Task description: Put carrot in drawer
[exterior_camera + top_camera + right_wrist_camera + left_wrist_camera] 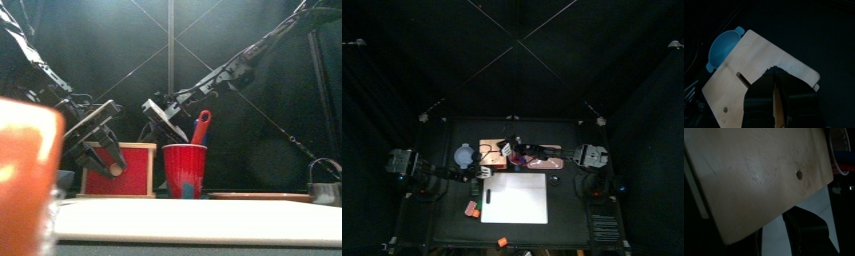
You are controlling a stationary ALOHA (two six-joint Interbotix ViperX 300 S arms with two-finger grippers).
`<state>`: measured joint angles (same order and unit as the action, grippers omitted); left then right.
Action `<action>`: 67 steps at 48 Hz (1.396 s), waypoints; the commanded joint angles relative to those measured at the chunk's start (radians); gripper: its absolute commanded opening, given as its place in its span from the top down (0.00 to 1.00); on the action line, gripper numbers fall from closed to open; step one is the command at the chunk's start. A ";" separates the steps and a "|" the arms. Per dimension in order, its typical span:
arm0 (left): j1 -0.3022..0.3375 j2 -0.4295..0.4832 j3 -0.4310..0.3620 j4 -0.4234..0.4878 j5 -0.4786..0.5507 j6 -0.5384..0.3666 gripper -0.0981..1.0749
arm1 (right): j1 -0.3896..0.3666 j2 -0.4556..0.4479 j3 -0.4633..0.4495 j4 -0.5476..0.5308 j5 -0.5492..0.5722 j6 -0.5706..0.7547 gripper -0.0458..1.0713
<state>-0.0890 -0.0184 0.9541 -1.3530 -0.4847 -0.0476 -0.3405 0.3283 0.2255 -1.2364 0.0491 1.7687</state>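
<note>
The drawer (492, 150) is a tan wooden box at the back left of the table, and it fills the left wrist view (757, 173) with a small dark hole in its top. My left gripper (100, 150) grips the round handle on the drawer's front, its jaws set wide against it. A thin carrot (774, 102) stands pinched between the jaws of my right gripper (774, 75), which hangs just off the edge of the drawer (751, 65).
A blue bowl (724, 47) sits to the left of the box. A red cup (185, 170) with a red utensil stands beside it. A white sheet (516, 197) covers the table's front, with an orange block (473, 208) at its left. A metal pot (325, 185) stands at the right.
</note>
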 commanded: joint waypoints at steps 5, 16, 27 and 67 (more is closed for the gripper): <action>-0.037 -0.009 -0.006 -0.025 0.003 -0.003 0.43 | 0.002 -0.017 0.012 0.002 0.002 0.000 0.71; -0.094 -0.009 -0.006 -0.058 0.005 -0.005 0.43 | 0.000 -0.017 0.018 0.003 0.002 0.000 0.71; -0.152 -0.012 -0.009 -0.101 0.005 -0.005 0.43 | 0.000 -0.017 0.021 0.003 0.003 0.000 0.71; -0.267 -0.017 -0.038 -0.167 0.005 -0.005 0.43 | 0.003 -0.015 0.023 0.003 0.002 0.000 0.71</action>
<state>-0.3390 -0.0261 0.9434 -1.5217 -0.4863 -0.0552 -0.3390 0.3221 0.2362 -1.2364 0.0491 1.7687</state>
